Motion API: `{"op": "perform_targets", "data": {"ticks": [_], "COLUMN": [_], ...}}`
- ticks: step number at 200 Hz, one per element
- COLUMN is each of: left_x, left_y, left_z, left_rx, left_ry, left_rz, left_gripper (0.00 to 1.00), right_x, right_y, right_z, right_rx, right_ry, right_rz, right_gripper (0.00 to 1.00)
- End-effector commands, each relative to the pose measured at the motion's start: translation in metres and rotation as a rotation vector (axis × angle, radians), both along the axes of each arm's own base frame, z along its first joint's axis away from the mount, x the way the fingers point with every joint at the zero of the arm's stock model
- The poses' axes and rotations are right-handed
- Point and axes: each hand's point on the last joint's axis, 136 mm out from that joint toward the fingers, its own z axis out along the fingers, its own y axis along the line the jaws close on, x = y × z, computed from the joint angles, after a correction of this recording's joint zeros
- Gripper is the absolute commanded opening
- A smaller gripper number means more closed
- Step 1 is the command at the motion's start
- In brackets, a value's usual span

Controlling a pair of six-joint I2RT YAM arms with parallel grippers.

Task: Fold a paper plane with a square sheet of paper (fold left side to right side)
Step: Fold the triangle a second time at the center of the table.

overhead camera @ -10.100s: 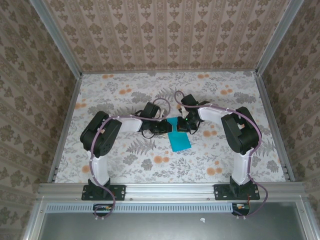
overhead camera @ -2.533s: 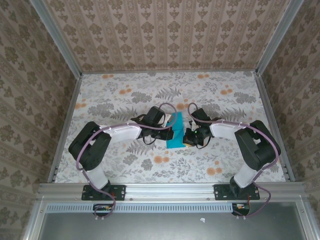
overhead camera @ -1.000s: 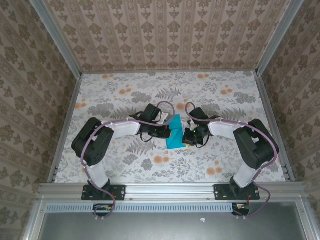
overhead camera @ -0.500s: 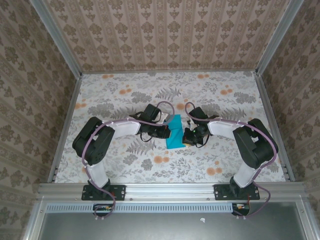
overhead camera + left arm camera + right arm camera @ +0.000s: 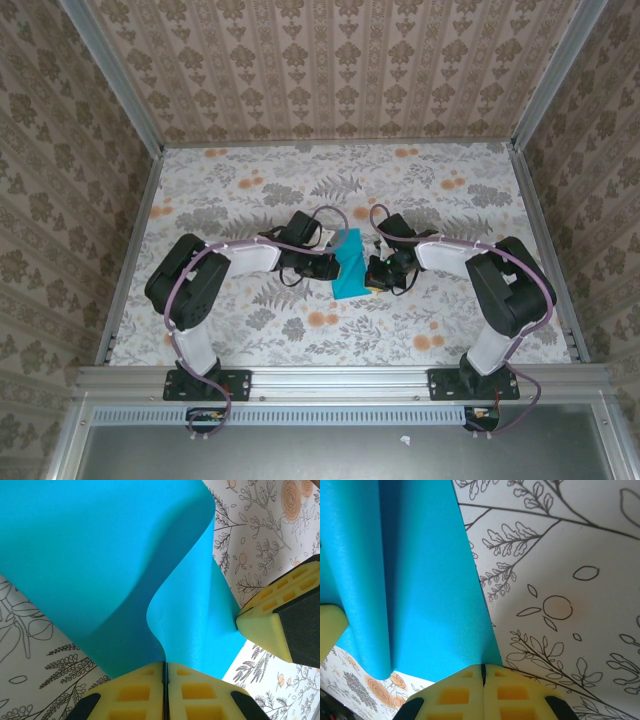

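The square sheet of paper (image 5: 349,270) is bright cyan-blue and lies mid-table between my two grippers, partly lifted and curled. In the left wrist view the sheet (image 5: 100,555) bows upward, and my left gripper (image 5: 165,666) is shut with the paper's edge pinched in the slit between its yellow pads. My left gripper (image 5: 336,262) sits at the sheet's left side. My right gripper (image 5: 371,272) is shut, and its tips (image 5: 482,669) rest on the sheet (image 5: 410,580) at its right edge. One right fingertip (image 5: 260,625) touches the paper there.
The table (image 5: 450,200) has a floral cover. Aluminium rails (image 5: 135,250) run along its left, right and near edges, with patterned walls beyond. Both arms reach inward, so their grippers and cables crowd the table's middle.
My left gripper has moved slightly towards the table's near edge. The right arm has also moved.
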Motion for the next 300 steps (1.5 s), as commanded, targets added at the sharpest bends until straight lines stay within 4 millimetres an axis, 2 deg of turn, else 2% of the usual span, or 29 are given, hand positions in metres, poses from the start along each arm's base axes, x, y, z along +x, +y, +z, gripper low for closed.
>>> {"op": "perform_targets", "data": {"ticks": [1,117,176,216,300], "left_x": [0.002,0.010,0.013,0.012,0.013], "left_y": [0.003,0.000,-0.006,-0.008,-0.013], "left_z": [-0.008,-0.012,0.007,0.008,0.026], "left_rx": [0.013,0.035,-0.003,-0.002,-0.026], "left_ry": [-0.005,-0.027,-0.082,-0.092,-0.155], "left_rz": [-0.007,-0.012,-0.038,-0.044,-0.066], "left_gripper": [0.09,0.09,0.09,0.09,0.10], "right_x": [-0.019,-0.021,-0.021,-0.020,-0.020], "right_y": [-0.012,-0.012,-0.013,-0.012,-0.012], "right_z": [-0.022,-0.023,-0.024,-0.024,-0.025], "right_rx": [-0.085,-0.091,-0.093,-0.092,-0.098], "right_ry": [0.079,0.084,0.087,0.087,0.094], "right_rz": [0.017,0.018,0.019,0.018,0.018], "right_gripper": [0.02,0.02,0.02,0.02,0.02]}}
